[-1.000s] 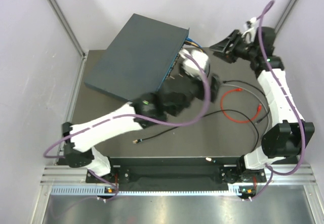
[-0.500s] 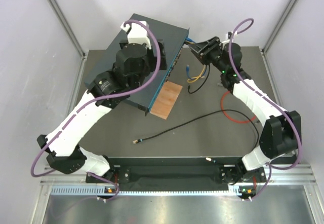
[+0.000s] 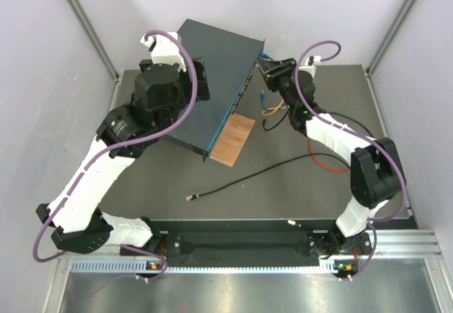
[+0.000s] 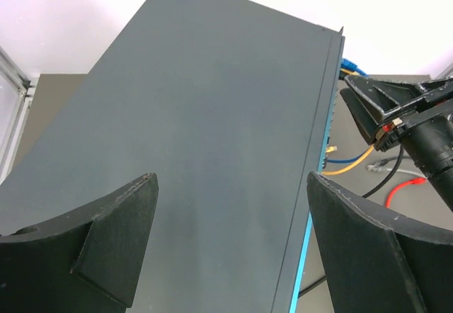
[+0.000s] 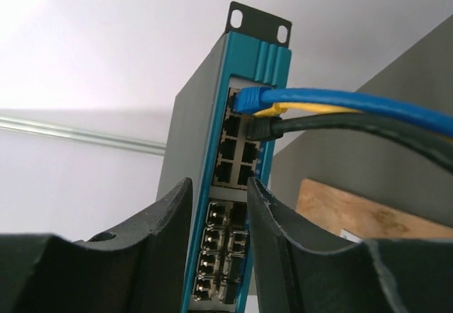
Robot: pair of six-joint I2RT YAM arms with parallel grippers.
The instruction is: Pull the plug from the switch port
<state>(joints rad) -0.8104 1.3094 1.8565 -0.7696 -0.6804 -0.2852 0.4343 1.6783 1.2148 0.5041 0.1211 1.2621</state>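
Observation:
The switch [image 3: 219, 58] is a flat dark blue-grey box lying at an angle at the back of the table. Its port face [image 5: 237, 178] has a blue plug [image 5: 248, 100] and a black plug [image 5: 263, 127] in the top sockets, with a yellow cable behind them. My right gripper [image 3: 273, 74] is open and empty just off that face's far end, its fingers [image 5: 170, 235] framing the lower sockets below the plugs. My left gripper [image 3: 185, 86] hovers open over the switch's top [image 4: 212, 129], holding nothing.
A small brown board [image 3: 232, 138] leans at the switch's near corner. A loose black cable [image 3: 255, 175] crosses the table's middle and a red cable [image 3: 329, 163] loops at the right. Blue, yellow and black cables [image 3: 272, 107] trail from the ports.
My left arm has swung from in front of the switch up and over its top, uncovering the brown board. My right gripper has moved left to the port face's far end.

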